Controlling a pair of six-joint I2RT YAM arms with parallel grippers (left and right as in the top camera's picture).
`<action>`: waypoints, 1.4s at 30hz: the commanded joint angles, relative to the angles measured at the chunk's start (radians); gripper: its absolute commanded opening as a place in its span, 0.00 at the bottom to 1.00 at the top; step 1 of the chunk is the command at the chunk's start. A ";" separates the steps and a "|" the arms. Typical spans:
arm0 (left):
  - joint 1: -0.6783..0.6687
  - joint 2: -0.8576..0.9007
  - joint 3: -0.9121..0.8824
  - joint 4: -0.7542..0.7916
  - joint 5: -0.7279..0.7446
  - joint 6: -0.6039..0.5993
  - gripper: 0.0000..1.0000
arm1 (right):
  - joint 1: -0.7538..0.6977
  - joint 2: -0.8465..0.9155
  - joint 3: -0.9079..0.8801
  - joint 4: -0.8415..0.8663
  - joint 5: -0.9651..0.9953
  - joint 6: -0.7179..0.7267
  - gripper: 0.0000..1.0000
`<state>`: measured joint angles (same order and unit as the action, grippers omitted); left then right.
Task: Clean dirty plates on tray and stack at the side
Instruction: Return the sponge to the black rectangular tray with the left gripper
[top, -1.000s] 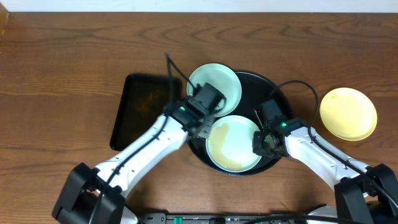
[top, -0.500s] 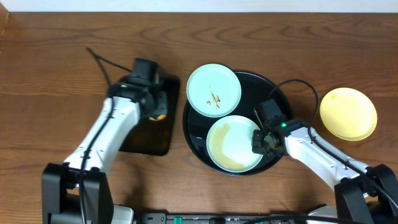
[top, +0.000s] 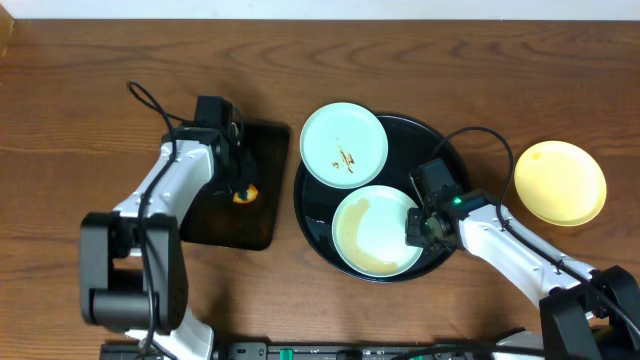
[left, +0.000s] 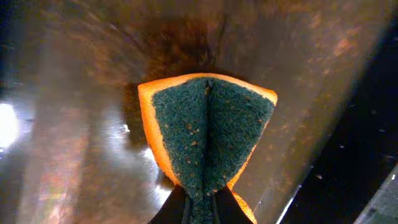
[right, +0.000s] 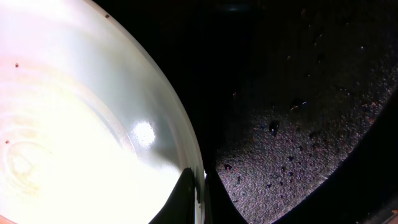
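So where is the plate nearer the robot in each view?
Overhead: plate in the lower part of the round tray, right tool shut on its rim.
Left wrist: not in it.
Right wrist: fills the left half.
Shared landmark: the round tray, overhead and right wrist.

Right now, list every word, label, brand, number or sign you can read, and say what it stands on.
None readable. The plates, black round tray, rectangular tray and sponge bear no print.
A green mark at the overhead view's bottom edge is too small to read.
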<state>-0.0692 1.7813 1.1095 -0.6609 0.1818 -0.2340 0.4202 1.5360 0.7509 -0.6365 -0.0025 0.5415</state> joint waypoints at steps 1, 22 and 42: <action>-0.002 0.031 0.002 0.003 0.074 0.013 0.08 | -0.011 0.015 -0.014 -0.003 0.079 -0.005 0.01; -0.068 0.044 0.002 0.201 0.277 0.012 0.13 | -0.011 -0.256 0.042 0.004 0.466 -0.096 0.01; -0.068 0.044 -0.008 0.221 0.270 0.005 0.14 | -0.037 -0.195 0.038 0.045 0.177 -0.172 0.18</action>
<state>-0.1329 1.8179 1.1091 -0.4389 0.4641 -0.2348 0.4141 1.3087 0.7734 -0.5957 0.2031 0.3740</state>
